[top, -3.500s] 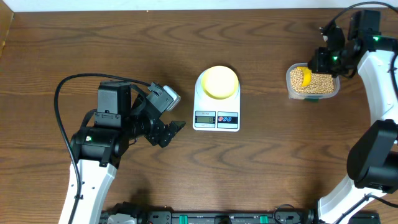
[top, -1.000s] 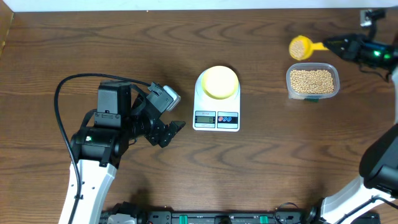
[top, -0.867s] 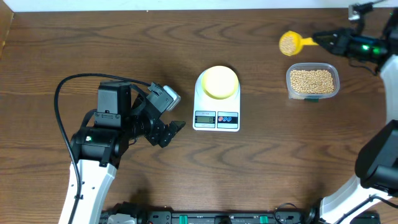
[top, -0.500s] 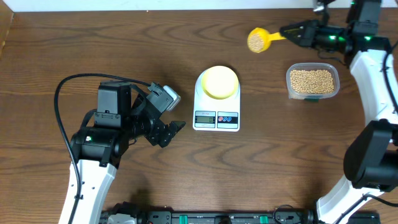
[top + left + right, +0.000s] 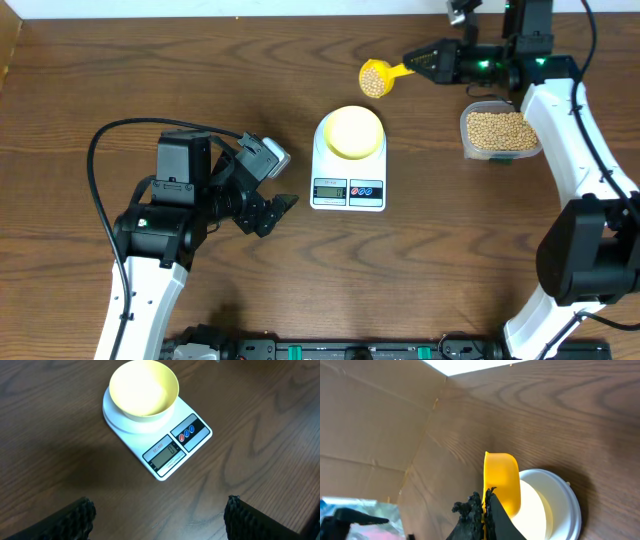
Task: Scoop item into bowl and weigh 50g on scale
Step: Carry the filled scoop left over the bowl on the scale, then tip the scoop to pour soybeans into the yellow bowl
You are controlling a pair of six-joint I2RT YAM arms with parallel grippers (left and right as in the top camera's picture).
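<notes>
The pale yellow bowl [image 5: 351, 131] [image 5: 144, 389] [image 5: 540, 510] stands empty on the white scale [image 5: 349, 170] [image 5: 165, 435]. My right gripper [image 5: 420, 62] [image 5: 485, 502] is shut on the handle of a bright yellow scoop [image 5: 377, 77] [image 5: 501, 480] filled with beige beans. It hovers just behind the bowl. More beans [image 5: 500, 130] fill a clear container at the right. My left gripper [image 5: 275, 212] [image 5: 160, 512] hangs open over bare table, left of the scale, with nothing between its fingers.
The clear plastic container [image 5: 503, 154] sits under my right forearm. A black cable [image 5: 105, 140] loops behind my left arm. A cardboard wall [image 5: 370, 420] stands past the table's left edge.
My right gripper has carried the loaded scoop leftward, from beside the container to just behind the bowl. The left arm has not moved.
</notes>
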